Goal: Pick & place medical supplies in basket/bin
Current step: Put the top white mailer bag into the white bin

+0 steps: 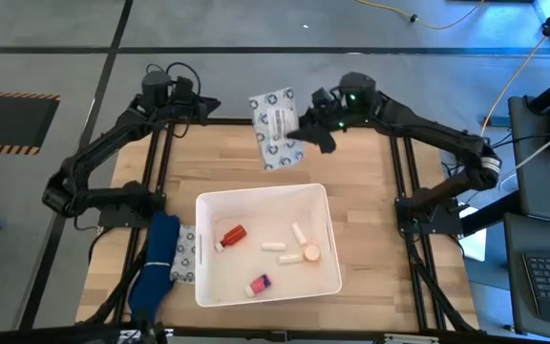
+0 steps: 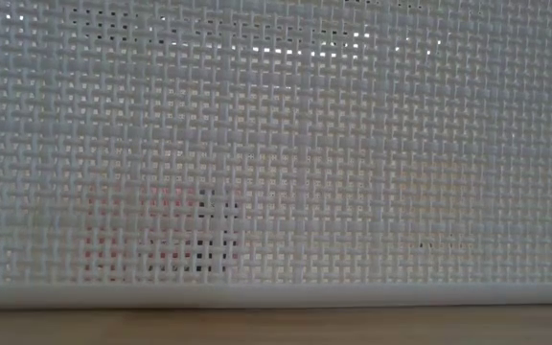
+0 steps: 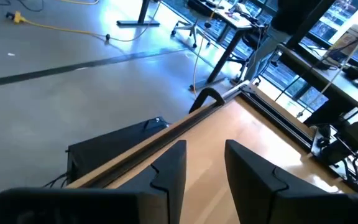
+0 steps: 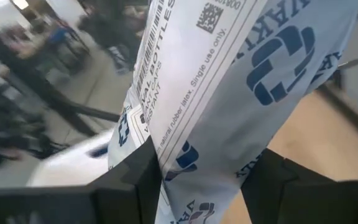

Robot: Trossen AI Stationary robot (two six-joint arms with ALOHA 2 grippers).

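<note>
Right hand [image 4: 197, 180] grips one packet [image 1: 275, 127]; five supplies in bin [image 1: 210, 205]

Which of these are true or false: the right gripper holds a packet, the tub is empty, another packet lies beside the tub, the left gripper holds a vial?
1. The right gripper holds a patterned packet. True.
2. The white tub is empty. False: it holds a red bottle, white tubes and two vials.
3. Another packet lies beside the tub. True.
4. The left gripper holds a vial. False: it is open, holding nothing.
</note>
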